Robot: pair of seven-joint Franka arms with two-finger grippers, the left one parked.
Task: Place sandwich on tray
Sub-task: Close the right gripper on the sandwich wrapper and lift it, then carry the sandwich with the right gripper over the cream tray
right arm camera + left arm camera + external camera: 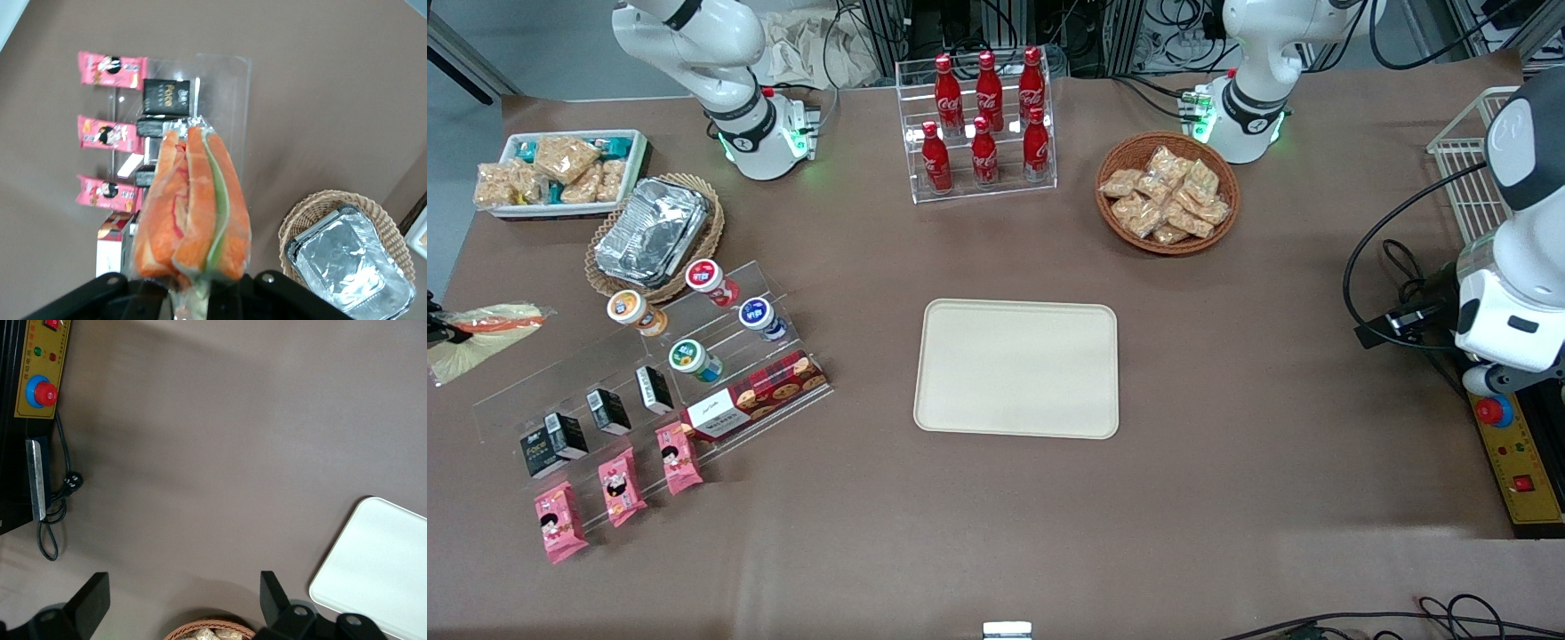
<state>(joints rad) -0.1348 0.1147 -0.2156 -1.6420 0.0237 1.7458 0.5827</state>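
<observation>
The sandwich (193, 207) is a clear-wrapped wedge with orange layers and a green strip. My right gripper (190, 295) is shut on its wrapped end and holds it in the air above the clear display stand (200, 100). In the front view the sandwich (485, 331) hangs at the working arm's end of the table, and only the tip of the gripper (438, 329) shows at the picture's edge. The cream-beige tray (1018, 367) lies flat and bare in the middle of the table, well apart from the sandwich. Its corner also shows in the left wrist view (380, 567).
The clear stand (649, 373) holds small black boxes, yoghurt cups and a biscuit box, with pink snack packets (618, 484) in front. A basket of foil containers (654, 231) and a white tub of snacks (560, 171) stand farther back. A cola rack (983, 124) and a snack basket (1167, 191) stand farther from the camera than the tray.
</observation>
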